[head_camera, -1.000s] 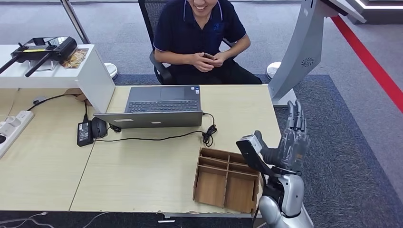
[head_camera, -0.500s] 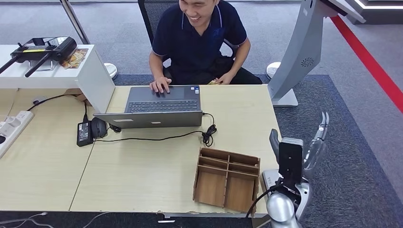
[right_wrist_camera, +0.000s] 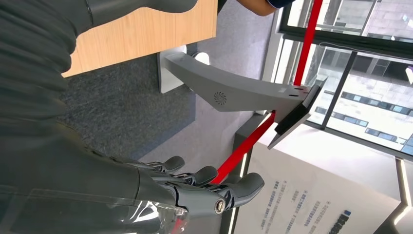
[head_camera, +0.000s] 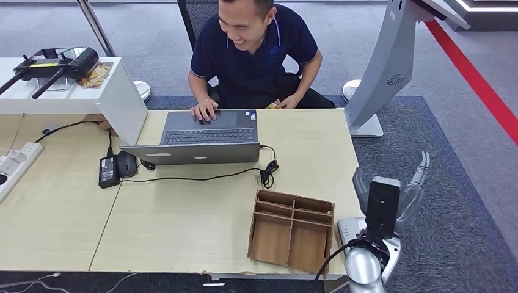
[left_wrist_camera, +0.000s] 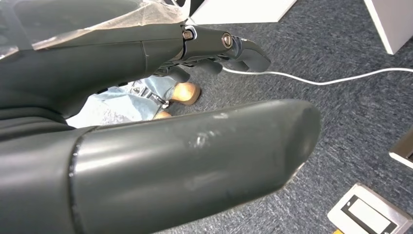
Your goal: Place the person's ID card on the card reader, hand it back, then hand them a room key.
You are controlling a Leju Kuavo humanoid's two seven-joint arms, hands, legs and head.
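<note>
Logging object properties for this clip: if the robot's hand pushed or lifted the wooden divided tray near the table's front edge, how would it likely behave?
The wooden tray looks like thin flat panels, so probably stiff and light for its size. It sits flat and low on the table, so it would likely slide rather than tip. Its front corner lies close to the table edge, so a push toward the robot might send it off.

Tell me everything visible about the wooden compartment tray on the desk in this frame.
The wooden compartment tray is a shallow, open-topped box of thin brown board, split by dividers into several rectangular cells of unequal size, the narrower ones along its far side. Every cell looks empty. It lies flat near the front right corner of the light wooden desk, slightly skewed to the desk edge. Nothing touches it: the right robot hand is raised beyond the desk's right edge, holding nothing.
</note>
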